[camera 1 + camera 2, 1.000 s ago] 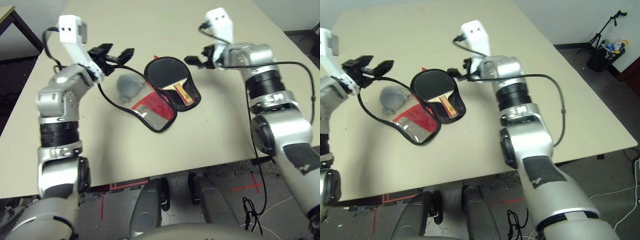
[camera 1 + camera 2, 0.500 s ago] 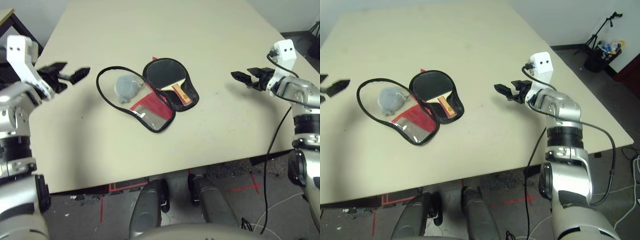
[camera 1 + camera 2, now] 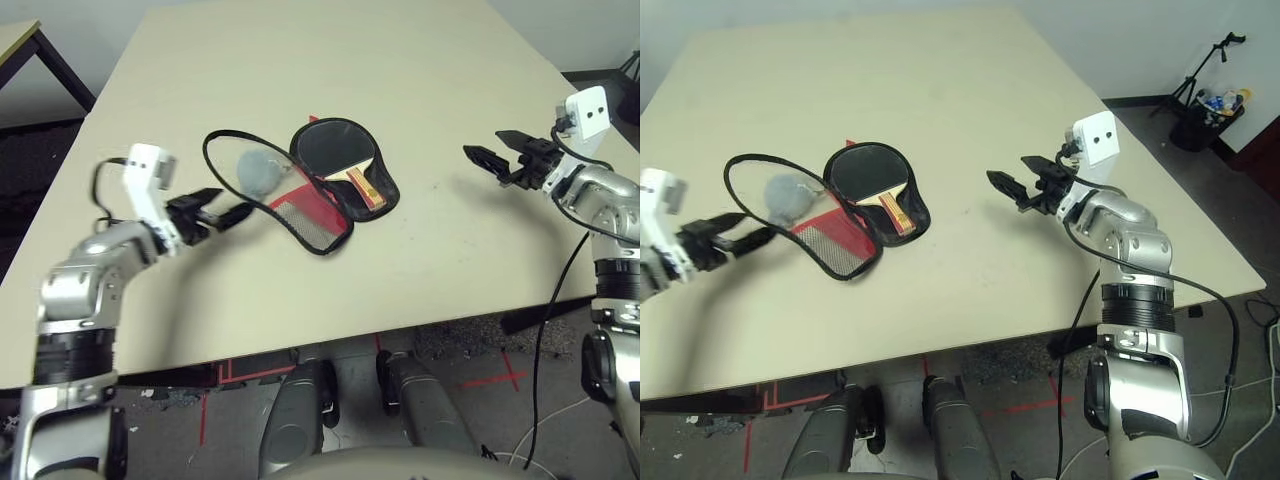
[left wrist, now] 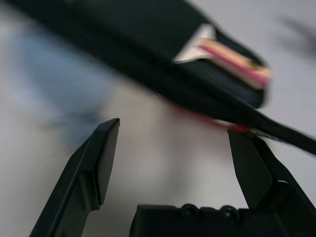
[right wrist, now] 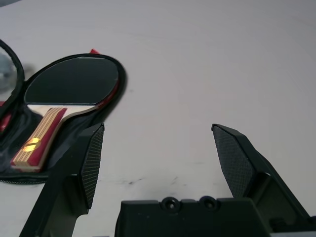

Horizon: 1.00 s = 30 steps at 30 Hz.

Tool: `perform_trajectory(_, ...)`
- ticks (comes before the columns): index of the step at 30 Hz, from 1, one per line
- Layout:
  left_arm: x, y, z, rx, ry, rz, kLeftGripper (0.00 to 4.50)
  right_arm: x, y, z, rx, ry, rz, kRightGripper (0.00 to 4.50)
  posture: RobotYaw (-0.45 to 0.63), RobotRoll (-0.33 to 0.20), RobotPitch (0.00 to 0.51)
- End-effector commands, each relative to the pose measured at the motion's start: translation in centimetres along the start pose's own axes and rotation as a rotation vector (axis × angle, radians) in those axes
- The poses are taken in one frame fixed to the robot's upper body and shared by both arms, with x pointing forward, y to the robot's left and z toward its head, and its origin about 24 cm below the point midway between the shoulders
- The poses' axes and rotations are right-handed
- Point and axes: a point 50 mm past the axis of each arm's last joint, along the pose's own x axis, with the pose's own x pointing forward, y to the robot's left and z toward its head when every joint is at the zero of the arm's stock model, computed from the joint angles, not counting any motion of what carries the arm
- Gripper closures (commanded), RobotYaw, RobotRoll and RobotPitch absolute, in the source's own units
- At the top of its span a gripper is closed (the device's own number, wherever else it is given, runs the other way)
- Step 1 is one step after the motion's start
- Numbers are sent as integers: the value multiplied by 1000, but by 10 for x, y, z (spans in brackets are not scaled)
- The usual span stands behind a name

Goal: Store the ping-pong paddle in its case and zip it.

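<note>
Since half a second ago: left arm has swung in from the table's far left edge toward the case; right arm barely shifted; the case's open flap has shifted slightly.

Left eye view: left gripper (image 3: 222, 208) low over the table, fingers spread, tips just beside the near-left rim of the case (image 3: 318, 226). Case lies open mid-table; ping-pong paddle (image 3: 337, 152) sits in its right half, black face away from the robot, handle toward it. Grey fuzzy disc (image 3: 260, 170) rests inside the loop of the lifted flap's zipper edge. Table (image 3: 300, 60) otherwise plain beige.

Right eye view: right gripper (image 3: 1022, 182) hovers well apart from the case on the robot's right, fingers spread, holding nothing.

Left wrist view: both black fingers wide apart; the case's dark zipper edge runs across just ahead, paddle handle beyond. Blurred.

Right wrist view: fingers wide apart, paddle and case ahead, bare table between.

Handling, as judgement: paddle is stiff and light, already seated. The case is soft fabric, floppy, likely to slide when pulled. The flap's zipper rim is the likely place to pinch and fold over; the other gripper should pin the case's body while the zip is drawn. The disc may be in the flap's way.
</note>
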Motion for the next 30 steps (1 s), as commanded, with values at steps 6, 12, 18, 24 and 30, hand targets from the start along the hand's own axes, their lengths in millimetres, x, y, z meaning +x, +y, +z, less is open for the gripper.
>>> perform_trajectory(6,74,-22,26,4,-81,-174,0,9,12,13,58,10,40,16,-44,0,203)
perform_trajectory(12,102,-22,45,13,-167,-172,0,13,28,19,320,113,118,16,-69,0,203)
perform_trajectory(18,86,-24,60,32,-221,-181,0,15,48,17,666,254,228,16,-55,0,200)
perform_trajectory(24,65,-26,55,17,-204,-199,0,24,65,-1,826,341,263,16,-28,0,192)
perform_trajectory(30,48,-19,43,-11,-192,-127,0,36,75,-18,887,389,247,16,-9,0,185)
